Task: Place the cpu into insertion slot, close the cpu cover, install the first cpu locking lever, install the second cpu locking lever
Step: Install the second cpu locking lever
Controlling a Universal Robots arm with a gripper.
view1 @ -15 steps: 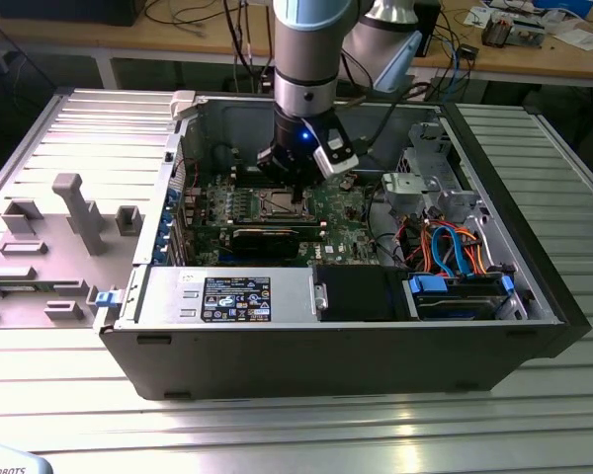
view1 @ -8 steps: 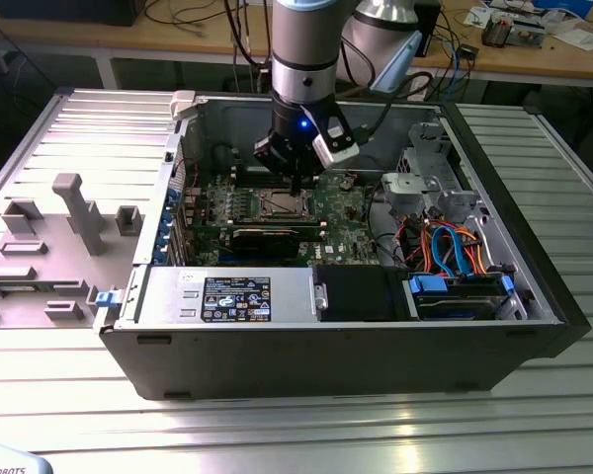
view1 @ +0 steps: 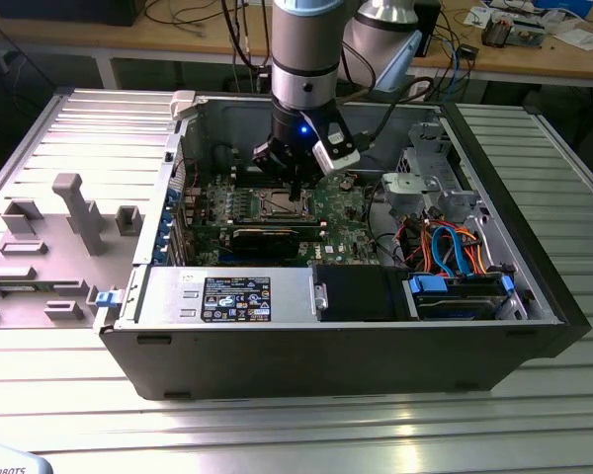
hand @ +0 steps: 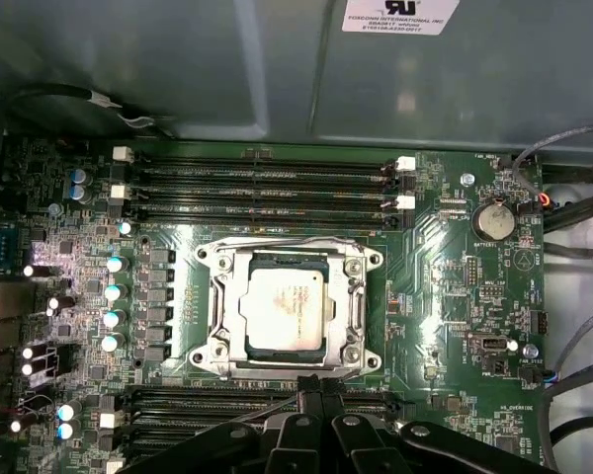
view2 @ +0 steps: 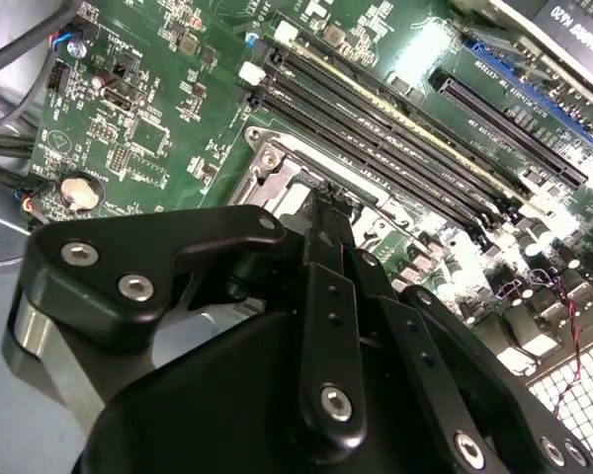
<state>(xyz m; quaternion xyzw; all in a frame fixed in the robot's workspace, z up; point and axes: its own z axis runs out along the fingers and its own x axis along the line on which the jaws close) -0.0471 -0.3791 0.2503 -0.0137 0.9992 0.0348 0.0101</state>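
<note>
The cpu (hand: 287,311), a silver-grey square chip, lies flat in the insertion slot (hand: 217,341) at the middle of the green motherboard. The cpu cover (hand: 348,306), a silvery frame with a square window, lies down over the chip's edges. My gripper (hand: 317,387) is shut, its black fingertips pressed together just off the socket's edge by the memory slots, with nothing visible between them. In the second wrist view the gripper (view2: 326,202) points at the socket's metal corner (view2: 277,168). In the exterior view the gripper (view1: 295,193) hangs low over the socket (view1: 277,205) inside the open computer case.
Long black memory slots (hand: 262,183) flank the socket on two sides. A long black expansion card (view1: 267,237) stands just in front of the socket. The power supply (view1: 227,294), a drive cage with blue and orange cables (view1: 455,247) and the case walls (view1: 178,148) hem the board in.
</note>
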